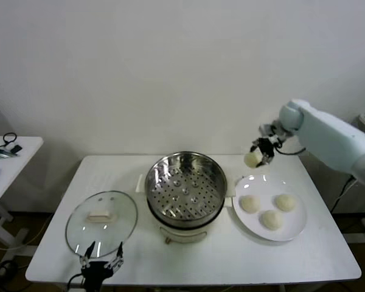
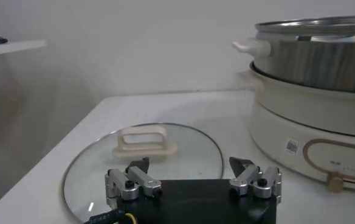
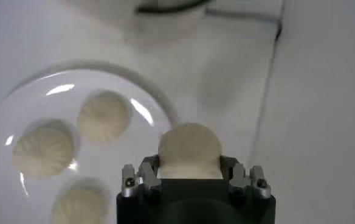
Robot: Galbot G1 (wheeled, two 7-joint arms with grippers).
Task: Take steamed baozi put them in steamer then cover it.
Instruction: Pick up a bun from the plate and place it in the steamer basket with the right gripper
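Left to right on your head view: side table (image 1: 12, 159) at far left with some dark gear on it, then the main white table (image 1: 188, 261). Glass cover (image 1: 101, 222) lies flat at the table's front-left, its cream handle (image 1: 102, 216) with long axis running left-right. Your left gripper (image 1: 101, 263) sits low at the front edge just beside the cover's near rim, fingers spread wide, holding nothing. Left wrist view gives you what the head view doesn't: the handle (image 2: 143, 142) stands upright as a flat loop on the cover (image 2: 165, 159), only the left fingertip sits over the near part of the glass, whether touching it you can't tell, and the steamer's (image 2: 314, 58) side shows a steel basket seated on the white pot base (image 2: 311, 131) with a knob on the front. Head view centre: steamer (image 1: 185, 187) open side up, perforated bottom bare. Right of it, touching or nearly so, the white plate (image 1: 295, 228) carries three baozi (image 1: 271, 219). Your right gripper (image 1: 261, 151) is raised above the plate's far edge, arm reaching in from the right with wrist bent down, fingers closed on the fourth baozi (image 1: 252, 159). Right wrist view shows the grip: that baozi (image 3: 189, 146) pinched between both fingers, dome facing away from the camera, plate (image 3: 104, 76) and three buns (image 3: 104, 115) well below.
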